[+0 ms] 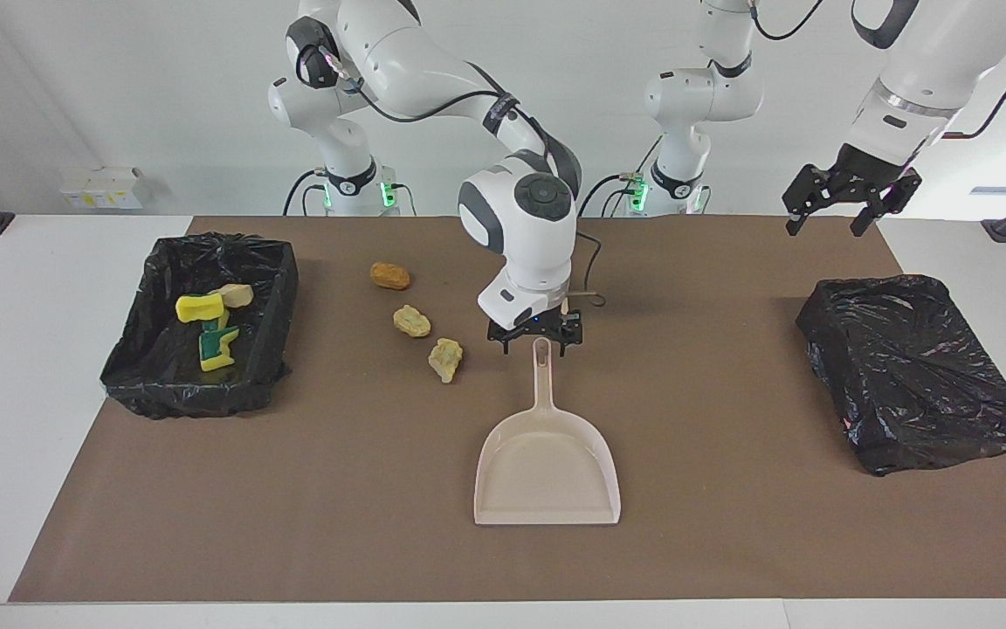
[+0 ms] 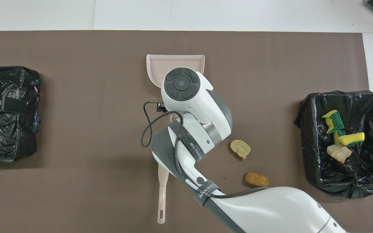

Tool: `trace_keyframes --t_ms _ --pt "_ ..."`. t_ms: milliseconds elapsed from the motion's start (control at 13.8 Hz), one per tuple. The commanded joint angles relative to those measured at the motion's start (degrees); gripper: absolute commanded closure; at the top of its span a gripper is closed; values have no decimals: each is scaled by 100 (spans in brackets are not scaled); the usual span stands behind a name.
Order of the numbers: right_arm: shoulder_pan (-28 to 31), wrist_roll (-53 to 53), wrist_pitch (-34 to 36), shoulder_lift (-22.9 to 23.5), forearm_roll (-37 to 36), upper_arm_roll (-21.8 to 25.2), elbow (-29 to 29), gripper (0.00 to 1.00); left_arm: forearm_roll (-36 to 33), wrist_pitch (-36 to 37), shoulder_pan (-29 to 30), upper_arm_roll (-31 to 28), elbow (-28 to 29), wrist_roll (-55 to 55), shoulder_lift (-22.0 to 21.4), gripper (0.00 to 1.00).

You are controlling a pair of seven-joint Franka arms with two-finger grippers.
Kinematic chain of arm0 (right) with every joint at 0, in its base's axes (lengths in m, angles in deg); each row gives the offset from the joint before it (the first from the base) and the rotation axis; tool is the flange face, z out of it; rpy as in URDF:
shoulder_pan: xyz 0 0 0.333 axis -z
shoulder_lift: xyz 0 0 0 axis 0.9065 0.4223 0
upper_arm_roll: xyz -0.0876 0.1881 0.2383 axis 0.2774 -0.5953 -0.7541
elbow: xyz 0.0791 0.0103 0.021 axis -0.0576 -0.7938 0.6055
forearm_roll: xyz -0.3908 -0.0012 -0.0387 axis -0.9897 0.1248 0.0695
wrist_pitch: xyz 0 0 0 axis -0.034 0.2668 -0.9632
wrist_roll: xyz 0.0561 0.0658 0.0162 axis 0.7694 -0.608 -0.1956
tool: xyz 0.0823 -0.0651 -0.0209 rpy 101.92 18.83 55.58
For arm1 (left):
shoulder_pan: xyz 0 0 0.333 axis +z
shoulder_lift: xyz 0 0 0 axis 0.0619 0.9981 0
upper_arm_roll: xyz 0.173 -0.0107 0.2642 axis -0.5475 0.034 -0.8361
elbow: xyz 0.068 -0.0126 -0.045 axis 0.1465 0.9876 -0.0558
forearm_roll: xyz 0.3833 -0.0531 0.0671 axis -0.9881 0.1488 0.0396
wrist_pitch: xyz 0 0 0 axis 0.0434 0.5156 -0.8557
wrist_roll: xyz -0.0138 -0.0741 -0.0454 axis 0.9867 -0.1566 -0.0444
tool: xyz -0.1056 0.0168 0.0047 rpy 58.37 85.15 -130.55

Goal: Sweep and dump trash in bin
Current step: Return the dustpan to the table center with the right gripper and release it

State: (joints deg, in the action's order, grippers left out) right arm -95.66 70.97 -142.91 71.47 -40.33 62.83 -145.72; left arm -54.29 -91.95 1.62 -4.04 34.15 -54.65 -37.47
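Observation:
Three tan and brown trash lumps (image 1: 389,276) (image 1: 412,321) (image 1: 446,359) lie in a row on the brown mat; the overhead view shows two (image 2: 240,149) (image 2: 256,179), the third hidden under the arm. The beige dustpan (image 1: 547,467) lies flat, its handle pointing toward the robots. My right gripper (image 1: 536,341) hangs open just above the handle's tip, holding nothing. The black-lined bin (image 1: 145,384) at the right arm's end holds yellow-green sponge chunks (image 2: 332,121) and a tan lump (image 2: 338,152). My left gripper (image 1: 852,199) waits open, high over the left arm's end.
A second bin wrapped in a black bag (image 1: 913,367) sits at the left arm's end of the mat. A beige brush handle (image 2: 162,194) lies nearer to the robots than the dustpan, partly hidden under my right arm. A black cable (image 2: 146,129) loops beside the wrist.

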Motion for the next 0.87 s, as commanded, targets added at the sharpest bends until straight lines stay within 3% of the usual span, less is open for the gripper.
trace_keyframes --t_ms 0,218,508,798 --pt "181 -197 232 -640 157 -72 -551 0 24 -104 26 13 128 -33 -90 0" --pt "-240 186 174 -1404 166 -89 -1489 0 24 -95 26 13 128 -33 -90 0" --pt "-644 1031 -940 -2073 227 -107 -2825 0 24 -95 18 13 128 -24 -90 0" --pt "-1268 1769 -1348 -2250 385 -98 -3408 0 24 -95 18 13 128 -15 -90 0"
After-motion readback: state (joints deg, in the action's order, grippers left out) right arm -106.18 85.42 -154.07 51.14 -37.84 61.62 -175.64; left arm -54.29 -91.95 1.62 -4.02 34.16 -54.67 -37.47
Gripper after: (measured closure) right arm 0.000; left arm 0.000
